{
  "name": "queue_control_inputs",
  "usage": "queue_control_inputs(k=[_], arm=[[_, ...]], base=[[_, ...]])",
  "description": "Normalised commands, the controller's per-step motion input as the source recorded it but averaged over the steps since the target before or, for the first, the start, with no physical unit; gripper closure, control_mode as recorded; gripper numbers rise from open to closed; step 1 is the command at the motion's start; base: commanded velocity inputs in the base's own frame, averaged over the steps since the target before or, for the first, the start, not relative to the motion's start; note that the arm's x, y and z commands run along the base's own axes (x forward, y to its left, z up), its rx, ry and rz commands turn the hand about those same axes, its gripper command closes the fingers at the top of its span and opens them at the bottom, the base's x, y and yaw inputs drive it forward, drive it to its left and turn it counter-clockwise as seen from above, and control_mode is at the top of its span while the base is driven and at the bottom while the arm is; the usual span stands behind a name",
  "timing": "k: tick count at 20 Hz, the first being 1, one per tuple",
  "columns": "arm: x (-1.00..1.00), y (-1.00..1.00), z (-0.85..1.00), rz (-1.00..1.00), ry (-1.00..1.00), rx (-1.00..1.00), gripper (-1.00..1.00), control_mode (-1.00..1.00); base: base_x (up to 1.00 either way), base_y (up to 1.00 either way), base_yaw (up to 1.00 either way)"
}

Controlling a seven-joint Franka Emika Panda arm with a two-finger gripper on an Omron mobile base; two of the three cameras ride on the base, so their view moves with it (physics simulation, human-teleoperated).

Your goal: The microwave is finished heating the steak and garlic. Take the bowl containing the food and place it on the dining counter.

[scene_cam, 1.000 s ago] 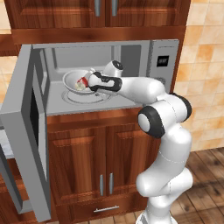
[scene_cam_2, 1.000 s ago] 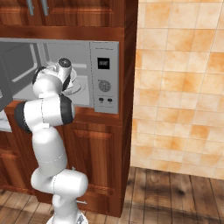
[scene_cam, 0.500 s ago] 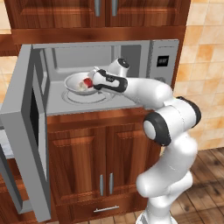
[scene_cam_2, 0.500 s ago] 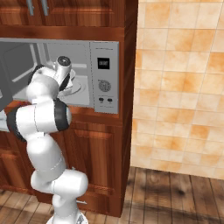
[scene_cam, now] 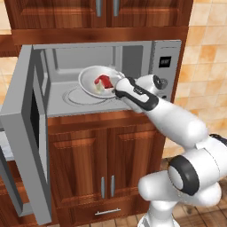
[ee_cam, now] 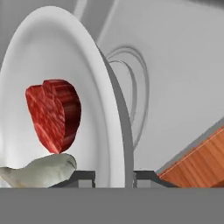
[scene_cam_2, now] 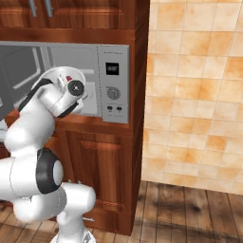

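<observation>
Extraction was under way: the tool (ee_cam: 113,177) pinched the near rim of the shallow white round bowl (scene_cam: 91,77) — red steak chunk (ee_cam: 54,114) and pale garlic lump (ee_cam: 41,170) inside — just above the silver-grey built-in microwave (scene_cam: 133,55) floor; next, a level withdrawal.

Count: one microwave (scene_cam: 66,95), door open; one bowl (scene_cam: 91,79); one steak chunk (scene_cam: 103,81); one garlic lump (ee_cam: 41,170); two lower cabinet doors (scene_cam: 106,159).

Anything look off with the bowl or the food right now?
The bowl is tipped down on the gripper's side, lifted off the microwave floor. The steak and garlic remain inside; nothing spilled.
</observation>
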Motion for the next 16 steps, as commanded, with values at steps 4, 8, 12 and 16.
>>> queue_control_inputs(k=[4,8,12,16], arm=[[-1.0,-0.43,0.62,0.04,0.16,-0.01,1.0,-1.0],[-1.0,-0.22,0.24,0.14,0.43,-0.19,1.0,-1.0],[-0.65,-0.14,0.07,0.07,0.26,-0.07,1.0,-1.0],[0.0,0.0,0.0,0.0,0.0,0.0,1.0,-1.0]], base=[[0.0,0.0,0.0],[0.0,0.0,0.0],[0.0,0.0,0.0],[0.0,0.0,0.0]])
